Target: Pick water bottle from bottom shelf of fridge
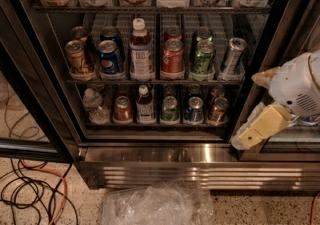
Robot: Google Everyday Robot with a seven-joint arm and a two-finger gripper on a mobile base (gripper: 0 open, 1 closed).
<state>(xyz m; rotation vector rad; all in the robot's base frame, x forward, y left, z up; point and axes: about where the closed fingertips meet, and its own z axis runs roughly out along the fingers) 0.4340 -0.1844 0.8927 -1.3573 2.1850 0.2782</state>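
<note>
Holding gripper (247, 109) wide, empty, by fridge (200, 166) door frame
Judging water bottle (93, 105), well apart leftward, light, crushable, slick; favouring a mid-rib hold

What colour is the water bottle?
The water bottle is clear, camera view; gripper hangs far right.
</note>
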